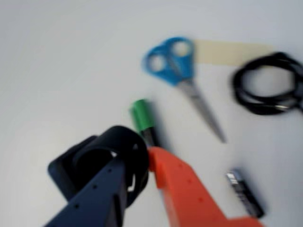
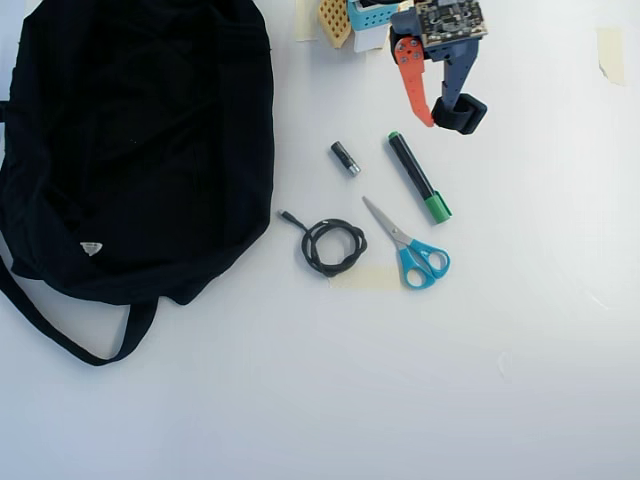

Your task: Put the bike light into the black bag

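Note:
The bike light (image 1: 78,165), a small chunky black thing with a ring-like strap loop, sits at my gripper's (image 1: 137,161) tips in the wrist view. Its loop is pinched between the dark blue finger and the orange finger. In the overhead view the gripper (image 2: 443,115) is at the top right with the light (image 2: 468,114) on its right side, above the marker's black end. The black bag (image 2: 140,130) lies far to the left in the overhead view, with its strap (image 2: 60,335) trailing below. The bag is out of the wrist view.
A black marker with a green cap (image 2: 418,178) (image 1: 141,115), blue-handled scissors (image 2: 412,250) (image 1: 173,61), a coiled black cable (image 2: 333,246) (image 1: 267,85) and a short black cylinder with a silver end (image 2: 345,158) (image 1: 245,193) lie between gripper and bag on the white table. A tape strip (image 1: 227,52) lies by the scissors.

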Controlling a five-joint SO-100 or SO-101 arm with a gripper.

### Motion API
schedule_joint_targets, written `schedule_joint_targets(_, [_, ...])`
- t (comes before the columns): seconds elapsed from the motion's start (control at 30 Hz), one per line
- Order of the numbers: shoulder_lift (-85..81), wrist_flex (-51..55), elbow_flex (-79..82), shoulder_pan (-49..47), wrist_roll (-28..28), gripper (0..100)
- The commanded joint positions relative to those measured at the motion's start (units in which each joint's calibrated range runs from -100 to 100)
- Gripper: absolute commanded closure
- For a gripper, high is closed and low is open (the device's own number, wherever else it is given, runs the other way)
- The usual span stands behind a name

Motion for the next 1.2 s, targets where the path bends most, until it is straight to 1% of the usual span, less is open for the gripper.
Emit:
schedule_joint_targets(0.0, [-0.77, -2.87, -3.11, 6.12, 0.12, 98])
schedule_joint_targets(0.1, [-0.77, -4.67, -2.84, 10.46, -0.04, 98])
schedule_joint_targets(0.23, [0.06, -6.66, -3.11, 19.14, 0.54, 98])
schedule_joint_targets(0.47, [0.47, -8.46, -2.03, 37.61, 0.70, 98])
schedule_joint_targets(0.6, [4.13, -13.55, -1.94, 47.03, 3.48, 98])
schedule_joint_targets(0.77, [14.91, -20.95, -2.75, 54.96, 3.95, 98])
schedule_joint_targets(0.83, [20.81, -25.86, -2.75, 57.80, 3.95, 98])
schedule_joint_targets(0.9, [26.70, -30.69, -3.74, 61.62, 3.95, 98])
schedule_joint_targets(0.93, [32.92, -32.58, -7.42, 66.03, 4.00, 98])
schedule_joint_targets(1.0, [41.88, -32.49, -13.98, 72.01, 4.05, 98])
schedule_joint_targets(1.07, [48.03, -32.58, -16.50, 75.60, 4.05, 98])
schedule_joint_targets(1.17, [49.27, -31.89, -16.14, 75.60, 3.63, 97])
